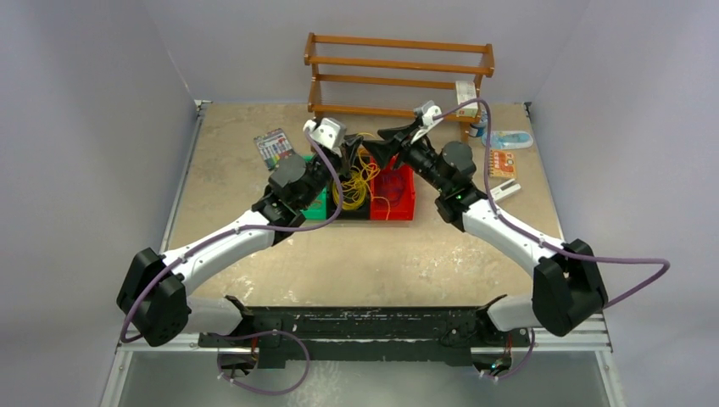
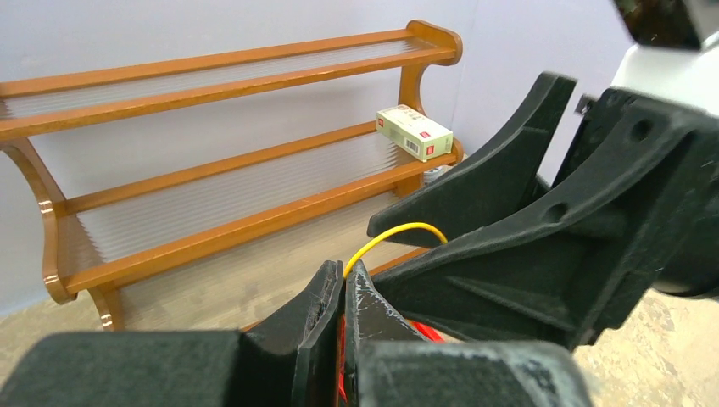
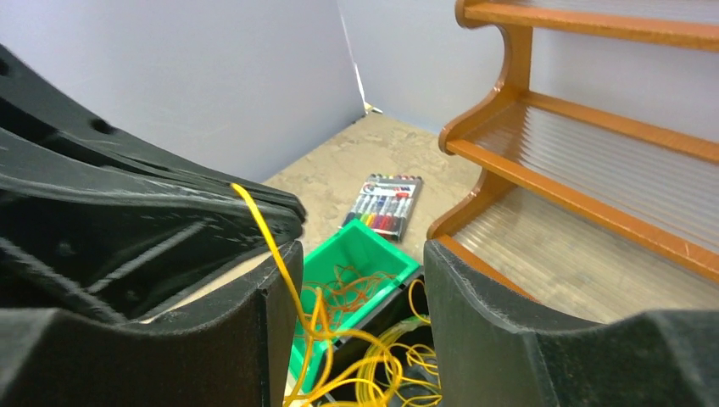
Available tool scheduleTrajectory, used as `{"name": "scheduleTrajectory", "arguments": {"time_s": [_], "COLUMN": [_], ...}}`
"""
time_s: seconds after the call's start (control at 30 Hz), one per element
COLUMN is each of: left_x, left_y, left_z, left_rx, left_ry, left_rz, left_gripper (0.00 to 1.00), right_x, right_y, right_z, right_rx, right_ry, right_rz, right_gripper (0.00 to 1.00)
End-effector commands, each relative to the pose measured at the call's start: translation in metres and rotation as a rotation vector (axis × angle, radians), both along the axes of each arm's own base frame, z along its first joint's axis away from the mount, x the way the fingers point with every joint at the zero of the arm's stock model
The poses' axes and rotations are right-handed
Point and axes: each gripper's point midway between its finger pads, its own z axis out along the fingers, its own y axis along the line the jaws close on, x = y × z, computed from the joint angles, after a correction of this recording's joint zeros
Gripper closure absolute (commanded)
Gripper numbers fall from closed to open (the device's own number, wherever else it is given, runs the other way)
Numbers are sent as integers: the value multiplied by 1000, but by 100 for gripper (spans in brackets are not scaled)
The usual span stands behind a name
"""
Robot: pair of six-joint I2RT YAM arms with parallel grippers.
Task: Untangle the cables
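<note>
Fingers [image 2: 326,298] of left gripper [image 2: 345,278] pressing tight together, pinching yellow strand [image 2: 394,227] arching up out of tips. Right gripper [image 3: 360,254] fingers [image 3: 475,322] standing apart, gripping nothing. Yellow strand running down between them, along inner edge of its left finger. Cables [image 3: 373,373] bunching below right fingers. Orange loops lying in green bin [image 3: 335,263] beyond fingertips. Red bin [image 1: 398,199] sitting under right gripper.

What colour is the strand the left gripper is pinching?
Yellow cable in the left gripper; left wrist view shows it best.
</note>
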Motion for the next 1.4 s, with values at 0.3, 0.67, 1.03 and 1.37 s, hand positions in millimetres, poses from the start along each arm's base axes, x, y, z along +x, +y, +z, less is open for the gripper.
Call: {"name": "scheduleTrajectory", "arguments": {"time_s": [0.3,0.67,1.03,1.37], "left_x": [-18,-32,-36,-39], "left_y": [0,36,68,59], "left_z": [63,109,138,119], "left_rx": [-115,-172,-164,-134], "left_ry": [-61,-126,-188,-168], "left_rz": [-23,71,191,140], "left_gripper": [100,100,100,100], "right_x": [25,16,-1,-10], "right_y": [10,31,28,30], "right_z": [-49,-102,-138,-51], "right_rx": [-30,-69,-31,101], "right_ry": [81,142,259,148], "right_rz": [-33,76,88,145], "right_gripper": [45,73,58,39]}}
